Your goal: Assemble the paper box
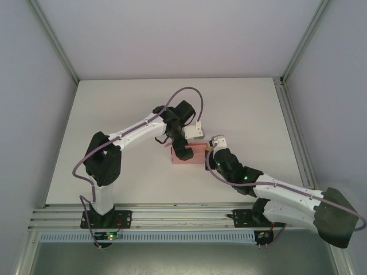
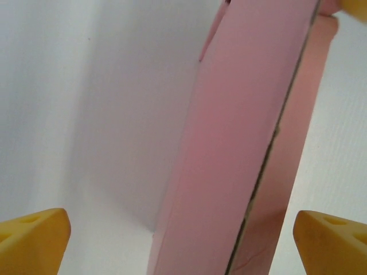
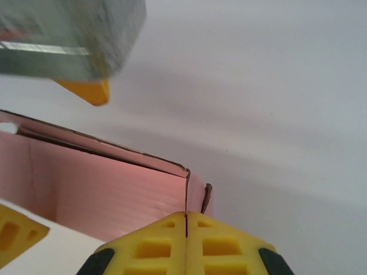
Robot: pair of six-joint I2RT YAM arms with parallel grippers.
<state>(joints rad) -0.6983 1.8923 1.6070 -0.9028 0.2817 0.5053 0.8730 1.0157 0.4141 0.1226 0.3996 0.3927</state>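
Small rectangular box of plain pink thin card (image 1: 194, 156) sits about mid-table on the white tabletop (image 1: 114, 120), between the two arms. Card faces are bare pink, with brown cut edges showing along the rims.

Left claw (image 1: 184, 150) comes down over the box's left part. From its wrist camera the left claw (image 2: 183, 243) is spread wide. One yellow fingertip (image 2: 34, 238) is at the far left and the other at the far right, with the pink box (image 2: 241, 149) standing between them, clear of both pads. A dark seam runs the length of the box where one pink panel overlaps another.

Right claw (image 1: 210, 153) is at the box's right end. Its wrist camera shows the right claw (image 3: 186, 238) with yellow pads pressed together. A thin edge of card runs straight into the seam between them, so it reads as pinching the box wall at a corner. The box (image 3: 103, 189) is open on the side facing this camera, and its pink inner wall is in sight. A small flap stands just right of that corner. One yellow tip of the left claw (image 3: 86, 90) hangs above the far rim, blurred.
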